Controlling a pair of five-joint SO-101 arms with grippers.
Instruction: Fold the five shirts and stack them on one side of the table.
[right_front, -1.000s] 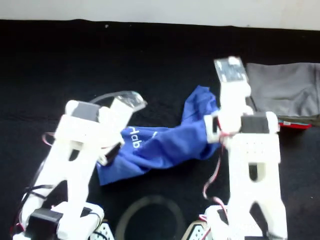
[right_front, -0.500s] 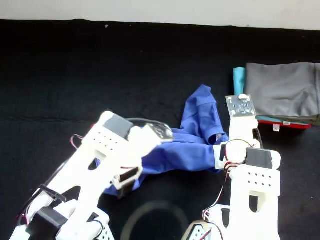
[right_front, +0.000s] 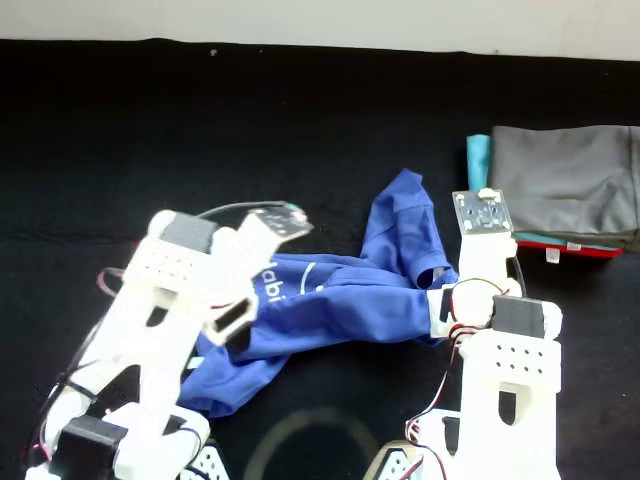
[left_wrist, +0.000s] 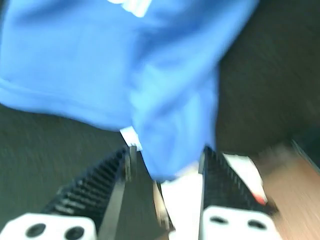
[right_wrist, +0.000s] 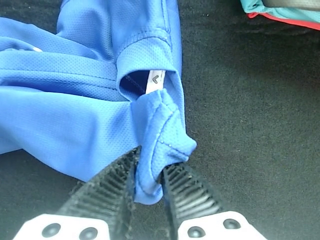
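A blue shirt (right_front: 340, 300) lies crumpled and stretched across the middle of the black table (right_front: 200, 130), between my two arms. My left gripper (right_front: 238, 325) is at the shirt's left end. In the left wrist view a thick fold of the blue shirt (left_wrist: 125, 60) runs down between the fingers of that gripper (left_wrist: 167, 170), which stand part open and do not hold it. My right gripper (right_front: 440, 308) is at the shirt's right end. In the right wrist view that gripper (right_wrist: 147, 180) is shut on a hemmed edge of the shirt (right_wrist: 75, 115) beside the collar tag.
A stack of folded shirts (right_front: 570, 190), grey on top over teal and red, sits at the table's right edge, close behind the right arm. Its corner (right_wrist: 280, 10) appears in the right wrist view. Bare black table lies behind and to the left.
The left arm swung right over the shirt, then back left. The shirt's left end now hangs lower toward the table's front. The right arm drew back earlier and has since kept still.
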